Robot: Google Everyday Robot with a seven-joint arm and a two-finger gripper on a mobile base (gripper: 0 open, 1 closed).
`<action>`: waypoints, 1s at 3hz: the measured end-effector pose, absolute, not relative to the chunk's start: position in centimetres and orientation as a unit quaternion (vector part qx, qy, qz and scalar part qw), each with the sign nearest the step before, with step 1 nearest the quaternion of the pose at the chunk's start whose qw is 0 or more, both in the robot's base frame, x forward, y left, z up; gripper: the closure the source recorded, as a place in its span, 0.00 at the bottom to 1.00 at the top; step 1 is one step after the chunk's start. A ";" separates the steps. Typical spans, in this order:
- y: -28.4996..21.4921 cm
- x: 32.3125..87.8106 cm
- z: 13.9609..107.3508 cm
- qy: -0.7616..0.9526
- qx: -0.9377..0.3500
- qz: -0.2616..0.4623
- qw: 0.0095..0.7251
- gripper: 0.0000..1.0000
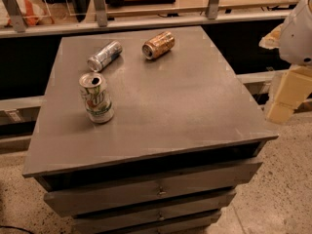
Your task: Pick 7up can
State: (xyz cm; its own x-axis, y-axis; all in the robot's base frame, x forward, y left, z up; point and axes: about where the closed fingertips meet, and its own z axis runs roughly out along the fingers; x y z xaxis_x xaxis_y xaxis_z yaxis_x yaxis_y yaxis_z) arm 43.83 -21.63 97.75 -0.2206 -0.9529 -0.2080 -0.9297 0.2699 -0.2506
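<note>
While hanging the gripper point(286, 97) at right edge, grip state impossible to tell, judging the upright 7up can point(96, 97) light, thin-walled, slick; favouring gentle mid-body hold.

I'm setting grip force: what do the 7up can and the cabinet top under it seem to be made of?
The 7up can: thin metal, probably aluminium, glossy printed body; its silver top rim glints. The cabinet top: matte dark grey with a soft sheen, perhaps painted metal or laminate; the look leaves it open. The claw, cream and plastic-looking, hangs beyond the cabinet's right edge.
</note>
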 end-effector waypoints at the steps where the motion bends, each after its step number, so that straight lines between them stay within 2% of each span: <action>1: -21.6 43.8 97.8 0.780 -0.603 -0.036 0.161 0.00; 2: -20.7 44.2 98.1 0.791 -0.581 -0.005 0.193 0.00; 3: -18.3 44.8 97.9 0.801 -0.538 0.065 0.252 0.00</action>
State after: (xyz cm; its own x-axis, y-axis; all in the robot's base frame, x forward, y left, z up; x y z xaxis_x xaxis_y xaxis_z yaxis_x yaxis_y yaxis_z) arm 44.78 -18.33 97.87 -0.2932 -0.8300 -0.4746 -0.8955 0.4122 -0.1678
